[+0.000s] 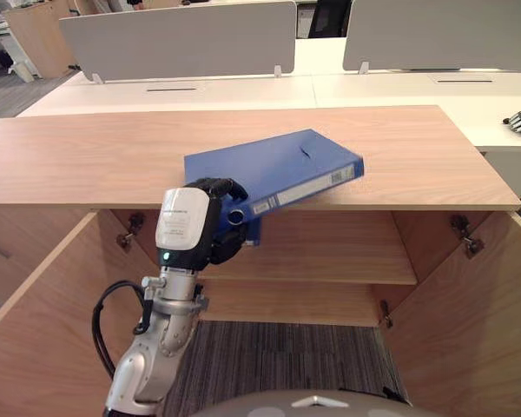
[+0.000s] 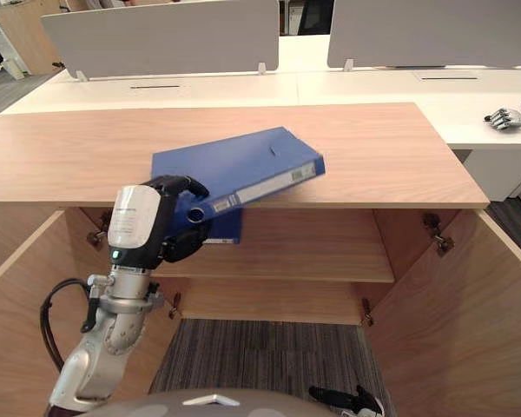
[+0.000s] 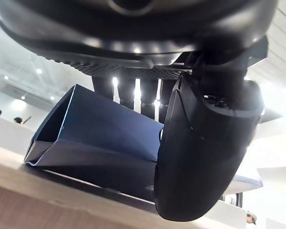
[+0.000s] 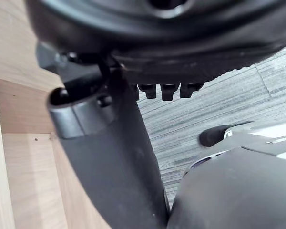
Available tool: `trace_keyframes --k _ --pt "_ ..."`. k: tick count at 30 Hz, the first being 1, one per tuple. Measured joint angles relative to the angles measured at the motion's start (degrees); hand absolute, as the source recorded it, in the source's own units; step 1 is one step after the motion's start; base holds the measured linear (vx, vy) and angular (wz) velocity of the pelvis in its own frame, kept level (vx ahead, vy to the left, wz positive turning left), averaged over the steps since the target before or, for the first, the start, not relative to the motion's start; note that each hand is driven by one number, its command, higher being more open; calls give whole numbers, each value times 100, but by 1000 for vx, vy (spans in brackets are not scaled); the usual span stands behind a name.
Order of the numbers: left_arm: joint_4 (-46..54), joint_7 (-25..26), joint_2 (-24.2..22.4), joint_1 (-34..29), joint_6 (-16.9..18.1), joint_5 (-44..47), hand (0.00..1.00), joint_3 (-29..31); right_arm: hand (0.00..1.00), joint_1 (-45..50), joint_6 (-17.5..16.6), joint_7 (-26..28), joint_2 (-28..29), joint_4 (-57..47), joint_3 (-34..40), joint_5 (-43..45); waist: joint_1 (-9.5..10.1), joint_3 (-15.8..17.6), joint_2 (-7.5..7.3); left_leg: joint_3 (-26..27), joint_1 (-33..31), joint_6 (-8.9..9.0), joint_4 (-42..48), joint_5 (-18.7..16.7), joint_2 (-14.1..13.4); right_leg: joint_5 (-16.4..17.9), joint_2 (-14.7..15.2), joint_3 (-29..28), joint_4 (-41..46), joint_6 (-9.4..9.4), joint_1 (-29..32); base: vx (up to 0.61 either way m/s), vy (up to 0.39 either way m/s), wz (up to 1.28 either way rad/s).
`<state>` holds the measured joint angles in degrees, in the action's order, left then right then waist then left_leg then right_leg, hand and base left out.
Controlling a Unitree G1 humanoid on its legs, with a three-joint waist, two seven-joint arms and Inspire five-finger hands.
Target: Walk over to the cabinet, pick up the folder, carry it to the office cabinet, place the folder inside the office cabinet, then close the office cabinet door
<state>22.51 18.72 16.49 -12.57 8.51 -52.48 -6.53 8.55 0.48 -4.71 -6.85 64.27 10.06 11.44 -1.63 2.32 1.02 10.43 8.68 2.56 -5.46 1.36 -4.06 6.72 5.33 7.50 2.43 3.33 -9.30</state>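
Our left hand (image 3: 205, 152) curled round folder (image 1: 278, 169) at spine corner overhanging cabinet top (image 1: 87, 156); we judge it stiff, slick, lightish (leverage may twist far end).

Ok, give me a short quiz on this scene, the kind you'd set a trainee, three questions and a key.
1. True or false: the blue folder already lies inside the cabinet.
2. Where does the left hand grip the folder? A) at the corner overhanging the cabinet's front edge; B) at its far edge, away from the robot; C) nowhere, it hovers clear.
3. Fill in: the cabinet doors stand ____.
Key: 1 false, it lies on the cabinet's top; 2 A; 3 open.
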Motion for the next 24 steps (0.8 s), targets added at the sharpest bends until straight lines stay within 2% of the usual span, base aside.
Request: trace_keyframes --k 8,12,18,24 --pt "4 2 -32 -29 -24 21 0 76 100 -4 5 38 40 -63 -9 12 -25 31 -75 -1 -26 1 1 -1 3 -8 6 -2 -27 13 8 0 0 0" --pt "109 3 -248 -32 -33 190 0 80 100 -4 0 36 46 -62 -10 47 -31 26 -72 4 -65 1 4 0 2 -16 4 -11 -29 24 39 0 0 0" --pt "512 44 -570 -143 -15 962 0 73 100 4 -96 -51 69 -145 -186 268 -26 14 -104 53 -89 1 30 0 -16 -24 -14 -73 9 17 86 -3 3 -4" --pt "759 316 -968 -216 -8 1880 0 130 100 159 -239 -142 251 -902 -285 623 -29 14 -120 124 -121 0 22 0 -22 -44 -18 -150 49 21 153 -37 11 -6"
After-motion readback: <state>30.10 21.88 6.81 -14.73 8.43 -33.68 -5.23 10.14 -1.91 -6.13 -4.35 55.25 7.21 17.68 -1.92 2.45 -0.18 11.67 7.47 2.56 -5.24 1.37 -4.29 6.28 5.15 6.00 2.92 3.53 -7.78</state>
